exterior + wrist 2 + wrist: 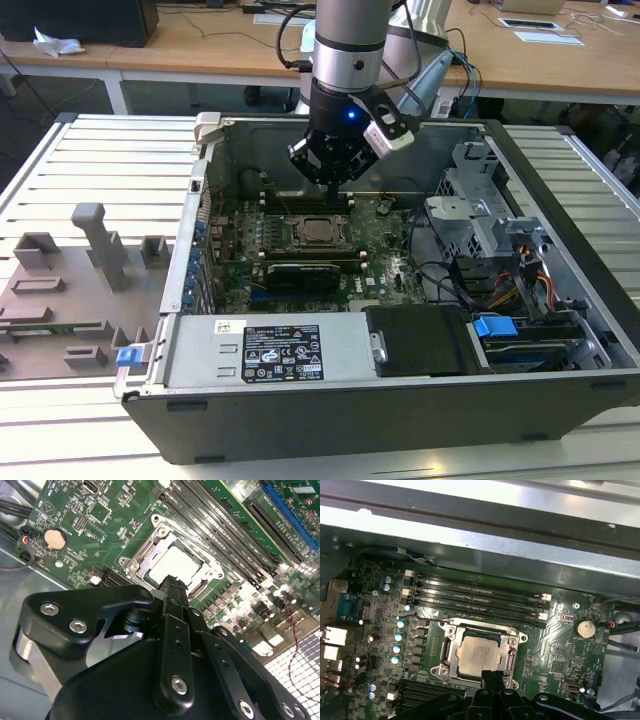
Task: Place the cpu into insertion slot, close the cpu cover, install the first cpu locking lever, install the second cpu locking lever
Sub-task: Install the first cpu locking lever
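Silver-grey, the cpu (478, 654) lay seated in the insertion slot (439, 670), the cpu cover (480, 630) down around it. Your gripper (493, 678) hung just above its edge, fingers pressed together, holding nothing.

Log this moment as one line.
cpu: seated | cpu cover: flat around it | gripper: above cover's edge

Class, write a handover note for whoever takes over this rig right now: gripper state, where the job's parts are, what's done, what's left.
Gripper: shut, empty, hovering just above the slot's edge.
Cpu: seated in the slot.
Cover: lying flat around the cpu, looks closed.
Done: cpu placed, cover down.
Left: both levers; too small to tell whether either is latched.
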`<state>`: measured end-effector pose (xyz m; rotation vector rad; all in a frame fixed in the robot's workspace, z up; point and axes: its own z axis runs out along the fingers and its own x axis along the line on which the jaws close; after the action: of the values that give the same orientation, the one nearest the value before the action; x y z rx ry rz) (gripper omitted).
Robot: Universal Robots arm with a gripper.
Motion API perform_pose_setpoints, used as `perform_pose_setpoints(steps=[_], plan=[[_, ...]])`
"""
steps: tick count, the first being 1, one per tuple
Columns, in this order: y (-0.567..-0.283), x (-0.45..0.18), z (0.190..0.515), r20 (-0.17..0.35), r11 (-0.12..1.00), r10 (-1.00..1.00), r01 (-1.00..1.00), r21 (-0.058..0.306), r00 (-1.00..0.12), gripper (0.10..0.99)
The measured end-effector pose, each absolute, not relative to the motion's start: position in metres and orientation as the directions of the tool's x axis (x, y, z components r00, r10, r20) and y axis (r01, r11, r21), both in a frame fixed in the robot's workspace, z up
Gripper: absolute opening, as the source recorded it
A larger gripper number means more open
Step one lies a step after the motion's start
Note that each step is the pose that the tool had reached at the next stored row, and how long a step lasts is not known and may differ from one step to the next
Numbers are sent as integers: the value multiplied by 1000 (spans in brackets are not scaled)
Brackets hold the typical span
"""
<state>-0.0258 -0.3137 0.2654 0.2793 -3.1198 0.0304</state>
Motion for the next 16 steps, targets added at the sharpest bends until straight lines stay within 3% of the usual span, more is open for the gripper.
perform_pose_setpoints(steps=[16], plan=[[-313, -47, 265, 11, 981, -195, -195, -19, -981, 106]])
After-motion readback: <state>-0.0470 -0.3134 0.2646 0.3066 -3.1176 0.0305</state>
